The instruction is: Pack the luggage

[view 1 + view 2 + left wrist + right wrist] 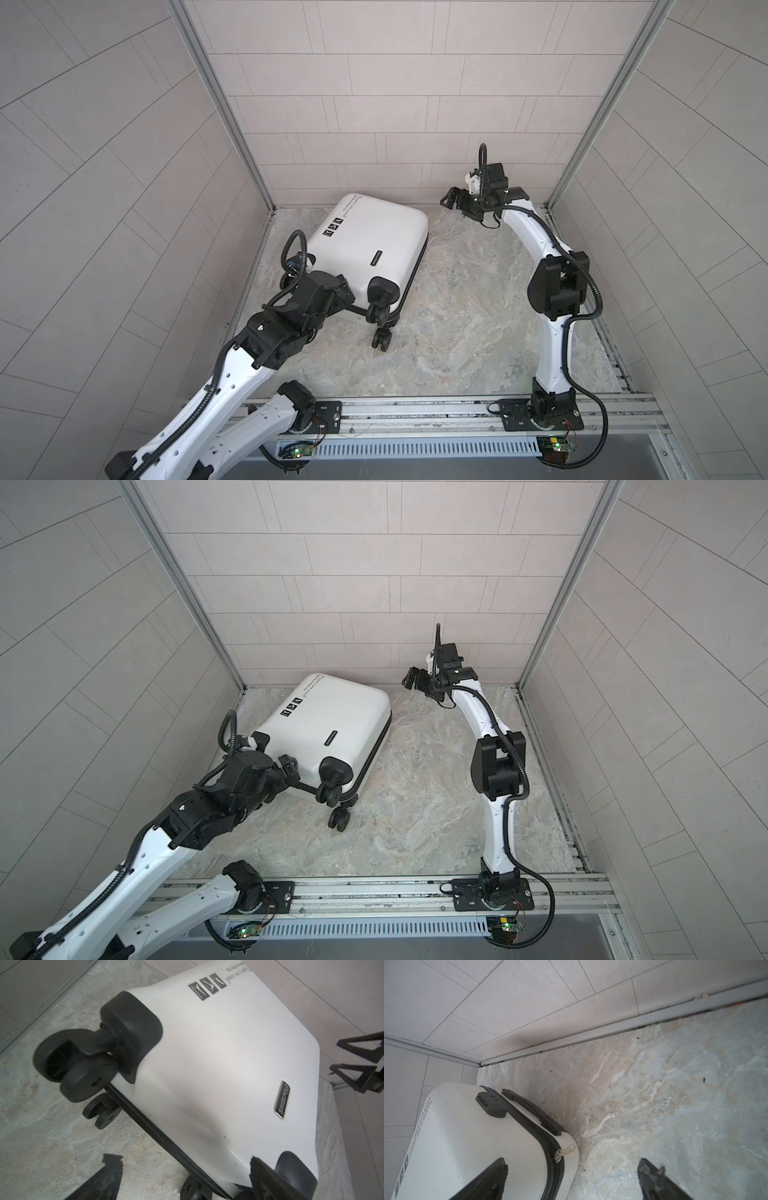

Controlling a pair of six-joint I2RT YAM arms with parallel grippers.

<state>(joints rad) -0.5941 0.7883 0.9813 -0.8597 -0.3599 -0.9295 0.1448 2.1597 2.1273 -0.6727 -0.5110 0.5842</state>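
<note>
left tool (185,1162), apart, sits at the luggage (374,237) wheels (79,1068); right tool (573,1160), apart, near its handle (533,1111).

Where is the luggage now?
In both top views the luggage lies on the floor, left of centre near the back wall, left gripper by its wheels.

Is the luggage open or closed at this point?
Closed. The luggage lies flat on the floor, printed face up, and its zipper seam shows no gap in either wrist view. Whether it is zipped all the way round: cannot tell.
</note>
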